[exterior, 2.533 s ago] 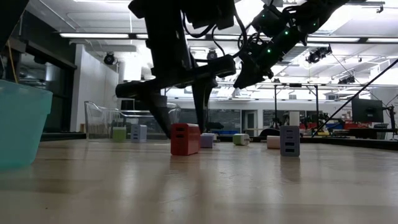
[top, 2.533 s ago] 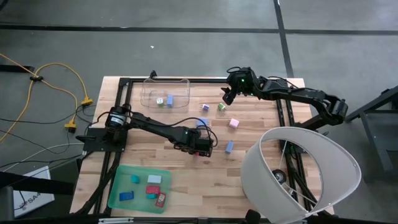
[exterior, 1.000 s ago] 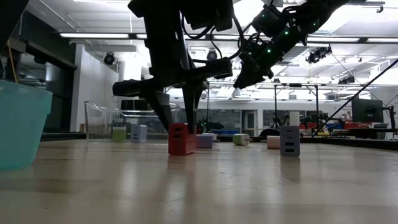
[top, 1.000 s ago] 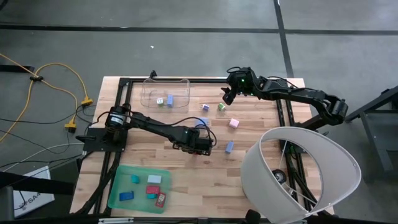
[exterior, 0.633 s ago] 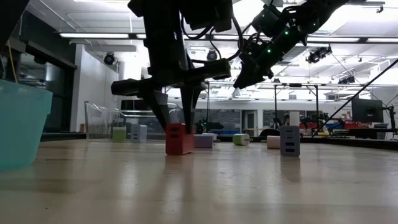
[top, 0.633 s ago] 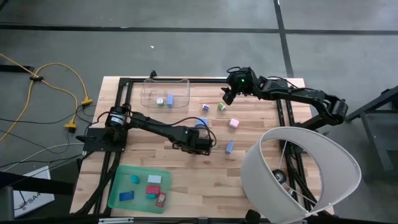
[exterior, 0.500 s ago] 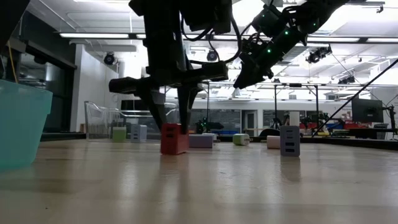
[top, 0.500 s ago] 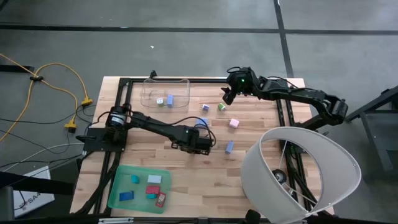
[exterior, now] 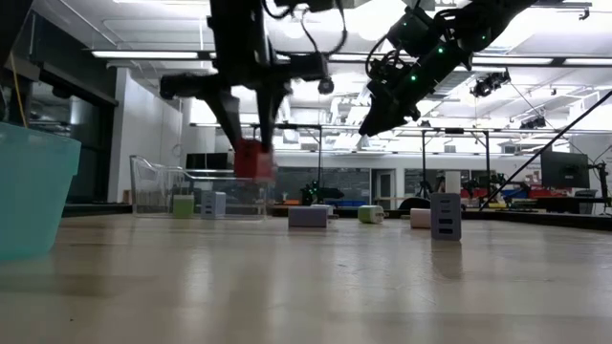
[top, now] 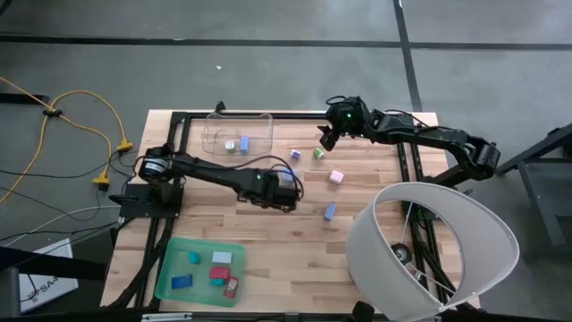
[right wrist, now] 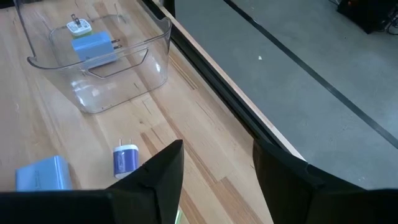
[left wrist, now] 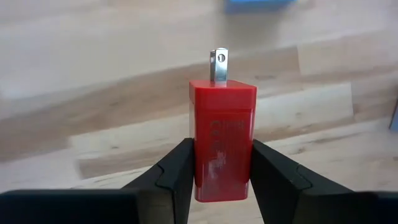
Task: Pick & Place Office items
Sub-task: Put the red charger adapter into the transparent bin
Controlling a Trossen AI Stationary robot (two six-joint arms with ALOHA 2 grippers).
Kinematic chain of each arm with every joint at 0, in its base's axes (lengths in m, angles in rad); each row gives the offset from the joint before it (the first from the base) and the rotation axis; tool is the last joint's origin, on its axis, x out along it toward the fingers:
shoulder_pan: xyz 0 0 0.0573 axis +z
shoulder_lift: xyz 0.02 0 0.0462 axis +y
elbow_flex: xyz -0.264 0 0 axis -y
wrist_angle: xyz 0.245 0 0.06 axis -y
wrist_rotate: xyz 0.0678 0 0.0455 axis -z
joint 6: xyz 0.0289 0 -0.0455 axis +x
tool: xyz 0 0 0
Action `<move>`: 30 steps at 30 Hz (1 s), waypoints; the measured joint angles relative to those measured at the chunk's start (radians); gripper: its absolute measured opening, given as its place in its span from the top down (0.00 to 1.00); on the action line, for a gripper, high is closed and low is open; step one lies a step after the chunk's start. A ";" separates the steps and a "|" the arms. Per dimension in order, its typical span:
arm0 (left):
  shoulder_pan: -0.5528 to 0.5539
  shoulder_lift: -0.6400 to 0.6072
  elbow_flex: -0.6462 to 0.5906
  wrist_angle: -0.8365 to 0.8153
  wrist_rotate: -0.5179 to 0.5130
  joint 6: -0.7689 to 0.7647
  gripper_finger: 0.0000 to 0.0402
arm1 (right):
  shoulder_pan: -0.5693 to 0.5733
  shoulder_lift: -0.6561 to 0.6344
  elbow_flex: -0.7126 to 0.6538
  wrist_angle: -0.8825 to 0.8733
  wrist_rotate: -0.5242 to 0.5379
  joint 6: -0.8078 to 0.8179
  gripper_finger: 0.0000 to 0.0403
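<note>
A: Left gripper [left wrist: 221,163]?
B: Jaws clamped on the red plug block [left wrist: 222,140], lifted clear above mid-worktop [top: 268,237].
A: Right gripper [right wrist: 214,163]?
B: Jaws apart, holding nothing, hovering near the clear bin [right wrist: 99,59].

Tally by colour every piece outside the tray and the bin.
Blue: 3 (light blue block, small plug, blue block)
Green: 1 (green piece)
Pink: 1 (pink piece)
Red: 1 (red block, in the left gripper)
Total: 6
</note>
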 joint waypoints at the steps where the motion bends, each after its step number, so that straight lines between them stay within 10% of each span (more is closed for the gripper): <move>1: 0.011 -0.014 0.000 -0.017 -0.001 0.000 0.68 | 0.000 0.000 0.000 0.000 0.000 0.000 0.55; 30: 0.569 -0.194 0.001 -0.091 0.115 0.515 0.68 | 0.000 0.000 0.000 0.011 0.000 0.000 0.55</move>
